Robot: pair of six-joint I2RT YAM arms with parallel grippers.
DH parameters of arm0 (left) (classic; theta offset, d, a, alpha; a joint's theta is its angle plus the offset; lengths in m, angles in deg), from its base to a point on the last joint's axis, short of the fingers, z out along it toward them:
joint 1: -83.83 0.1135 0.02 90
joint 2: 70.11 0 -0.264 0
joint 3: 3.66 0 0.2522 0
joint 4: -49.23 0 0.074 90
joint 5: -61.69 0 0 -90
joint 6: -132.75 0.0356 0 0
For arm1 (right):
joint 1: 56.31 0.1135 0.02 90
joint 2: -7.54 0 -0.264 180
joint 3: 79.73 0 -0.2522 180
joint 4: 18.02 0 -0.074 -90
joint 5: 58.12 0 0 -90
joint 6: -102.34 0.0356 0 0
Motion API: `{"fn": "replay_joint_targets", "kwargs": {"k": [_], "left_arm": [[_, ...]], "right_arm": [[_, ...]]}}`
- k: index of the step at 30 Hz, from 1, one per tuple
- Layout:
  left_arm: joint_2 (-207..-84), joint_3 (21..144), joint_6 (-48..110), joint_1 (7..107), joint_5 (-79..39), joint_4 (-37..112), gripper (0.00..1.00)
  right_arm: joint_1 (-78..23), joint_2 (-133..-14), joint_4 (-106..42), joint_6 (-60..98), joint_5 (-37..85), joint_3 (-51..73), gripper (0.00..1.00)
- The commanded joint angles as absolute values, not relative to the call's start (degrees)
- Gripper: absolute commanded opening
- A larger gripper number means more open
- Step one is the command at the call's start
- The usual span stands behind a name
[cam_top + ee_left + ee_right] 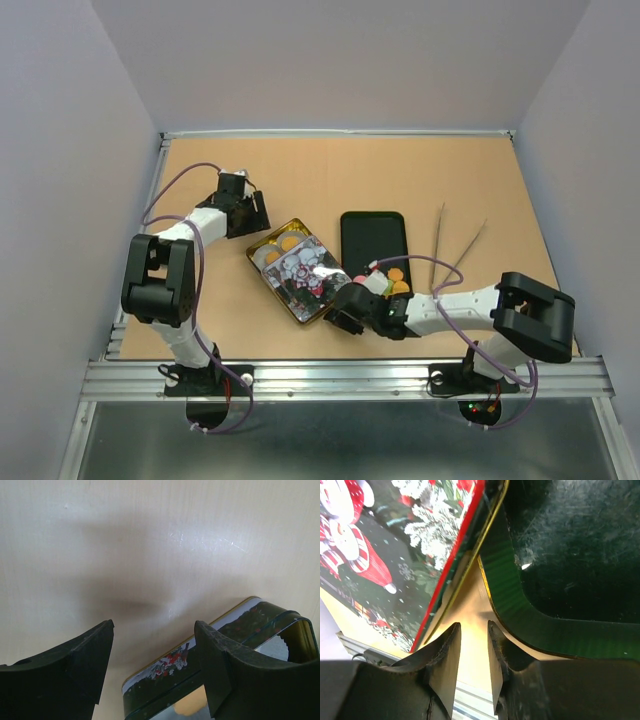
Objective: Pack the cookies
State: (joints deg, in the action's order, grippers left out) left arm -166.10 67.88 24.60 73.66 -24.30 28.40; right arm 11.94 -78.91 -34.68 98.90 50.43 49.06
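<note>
Orange-brown cookies (pixel 283 243) lie in the far end of a gold-rimmed tin (pixel 262 262). A lid printed with snowmen (pixel 305 272) covers the rest of it. More cookies (pixel 396 279), orange and pink, sit at the near end of the black tray (pixel 373 240). My left gripper (pixel 255 212) hangs open just beside the tin's far end. In its wrist view the open left gripper (pixel 154 625) frames the tin wall (pixel 235 625) and one cookie (pixel 192 706). My right gripper (pixel 345 312) is low between lid and tray. In the right wrist view the right gripper (pixel 473 625) shows a narrow, empty gap.
Two thin tweezers (pixel 439 233) lie on the board to the right of the tray. In the right wrist view the snowman lid (pixel 380 545) is at the left and the dark tray's green-tinged rim (pixel 506 575) at the right. The table's metal front rail (pixel 340 378) runs just this side of the right gripper.
</note>
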Motion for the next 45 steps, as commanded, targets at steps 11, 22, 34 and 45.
{"fn": "replay_joint_targets", "kwargs": {"k": [11, 22, 34, 45], "left_arm": [[-169.9, 71.2, 26.6, 71.1, -22.5, 26.2, 0.74], [-170.0, 71.0, 27.1, 68.4, -22.1, 25.5, 0.72], [-170.4, 70.7, 28.2, 66.3, -19.5, 24.6, 0.42], [-170.7, 70.4, 28.6, 66.3, -16.8, 24.7, 0.29]], "right_arm": [[9.6, -83.4, -38.4, 95.8, 52.8, 41.6, 0.33], [8.1, -83.2, -39.7, 93.9, 53.4, 38.3, 0.33], [6.0, -84.7, -40.5, 91.8, 53.0, 34.5, 0.33], [5.1, -89.5, -41.2, 89.9, 51.3, 28.6, 0.33]]}}
